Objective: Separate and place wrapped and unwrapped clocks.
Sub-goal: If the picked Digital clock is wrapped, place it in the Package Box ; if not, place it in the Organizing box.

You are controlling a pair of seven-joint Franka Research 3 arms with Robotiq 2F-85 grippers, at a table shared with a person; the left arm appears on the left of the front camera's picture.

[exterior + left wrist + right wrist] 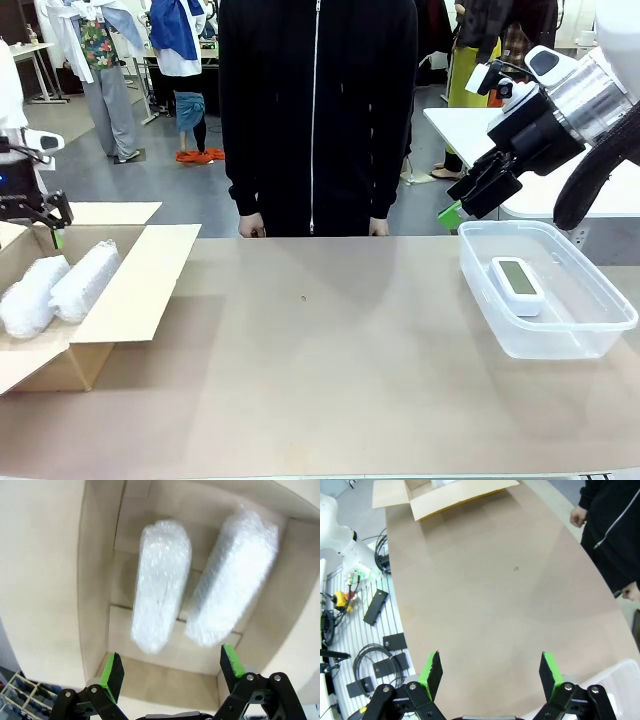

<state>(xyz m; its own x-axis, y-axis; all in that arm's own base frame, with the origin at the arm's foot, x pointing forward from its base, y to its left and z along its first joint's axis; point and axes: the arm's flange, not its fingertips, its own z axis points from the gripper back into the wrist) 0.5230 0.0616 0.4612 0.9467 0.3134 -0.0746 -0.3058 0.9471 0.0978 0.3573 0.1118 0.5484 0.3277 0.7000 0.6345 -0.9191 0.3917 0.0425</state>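
Note:
Two wrapped bundles of white bubble wrap (58,285) lie side by side in the open cardboard box (140,285) at the table's left. In the left wrist view the same bundles (161,595) (232,585) rest on the box floor (165,672), and my left gripper (171,666) hangs open above them, holding nothing. From the front, the left gripper (50,225) is over the box's far left corner. The unwrapped clock (517,285), white with a grey-green screen, lies in a clear plastic tub (480,300) at the right. My right gripper (465,205) hovers open above the tub's far left corner.
A person in a black zipped jacket (316,110) stands at the far edge, hands (251,228) at the table edge. The right wrist view shows the right gripper (491,671) open over bare table (490,580), with the tub's corner (620,680) at lower right.

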